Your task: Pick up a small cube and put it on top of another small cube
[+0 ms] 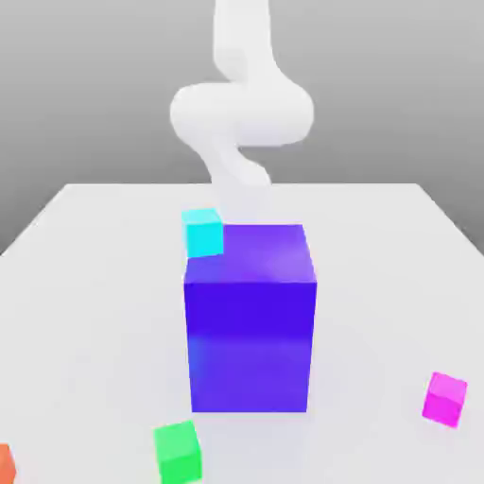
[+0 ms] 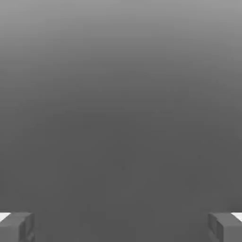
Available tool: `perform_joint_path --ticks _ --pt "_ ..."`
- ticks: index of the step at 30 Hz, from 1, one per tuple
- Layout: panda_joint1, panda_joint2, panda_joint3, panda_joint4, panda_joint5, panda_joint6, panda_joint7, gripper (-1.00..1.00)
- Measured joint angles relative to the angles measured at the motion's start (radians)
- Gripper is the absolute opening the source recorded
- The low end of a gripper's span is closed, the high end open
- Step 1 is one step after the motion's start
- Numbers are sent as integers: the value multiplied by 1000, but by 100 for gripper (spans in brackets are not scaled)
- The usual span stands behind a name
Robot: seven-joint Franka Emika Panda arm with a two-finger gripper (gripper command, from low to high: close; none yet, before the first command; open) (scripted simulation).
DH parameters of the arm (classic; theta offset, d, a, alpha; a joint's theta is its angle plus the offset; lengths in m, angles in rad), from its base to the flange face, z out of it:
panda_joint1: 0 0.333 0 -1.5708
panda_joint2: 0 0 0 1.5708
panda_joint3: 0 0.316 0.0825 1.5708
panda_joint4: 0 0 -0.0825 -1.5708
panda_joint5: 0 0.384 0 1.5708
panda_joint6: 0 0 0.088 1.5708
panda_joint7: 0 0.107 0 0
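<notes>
On counter (image 1: 85,284), big blue-purple block (image 1: 250,331) standing mid-scene as landmark. Small magenta-pink cube (image 1: 444,398) well apart from block, off its lower corner toward exterior view's right, resting on counter, untouched. Cyan cube (image 1: 203,232) on top of block at its back corner, exterior view's left side. Green cube (image 1: 179,451) near block's front base, slightly left. Orange-red cube (image 1: 5,463) far left of block, cut by frame edge. White arm (image 1: 241,113) rising behind block. Gripper (image 2: 121,227) spread wide open, fingertips (image 2: 16,227) far apart, holding nothing.

No readable text or markings.
</notes>
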Motion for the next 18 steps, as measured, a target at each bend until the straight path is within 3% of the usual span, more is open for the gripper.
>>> perform_joint_path --ticks 18 --pt "190 659 208 -114 -122 264 -167 0"
